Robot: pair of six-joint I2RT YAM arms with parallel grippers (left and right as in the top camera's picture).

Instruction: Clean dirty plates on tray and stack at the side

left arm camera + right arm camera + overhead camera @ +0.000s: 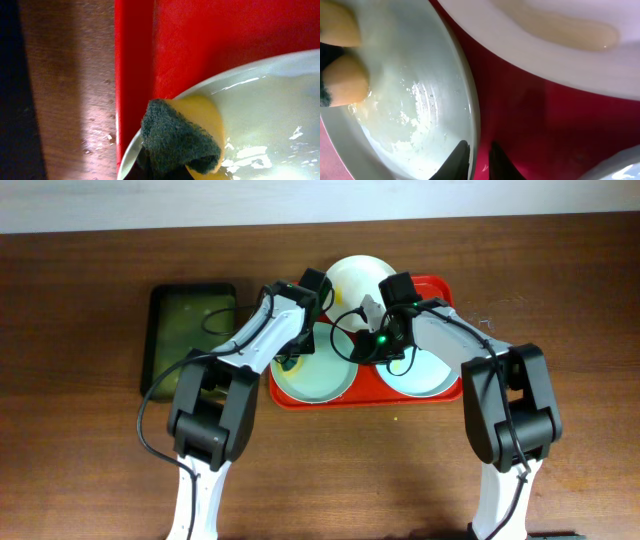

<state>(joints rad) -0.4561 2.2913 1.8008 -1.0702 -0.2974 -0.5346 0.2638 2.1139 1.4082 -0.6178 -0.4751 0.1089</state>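
Note:
The red tray (pixel 445 288) holds three plates. My left gripper (pixel 290 358) is shut on a yellow sponge with a dark green pad (pixel 177 140), pressed on the left edge of the left mint plate (pixel 322 380), whose surface is wet and smeared (pixel 270 110). My right gripper (pixel 355 345) is slightly open around that plate's right rim, one finger inside and one outside over the tray (pixel 479 157). The sponge also shows in the right wrist view (pixel 342 82). The right mint plate (pixel 420 380) lies beside it. The cream plate (pixel 355 278) at the back has a yellowish smear (pixel 560 30).
A smaller dark green-black tray (pixel 190 340) lies on the brown wooden table (pixel 80 440) just left of the red tray. The red tray's left rim (pixel 134 60) borders bare wood. Cables hang between both wrists over the tray's middle.

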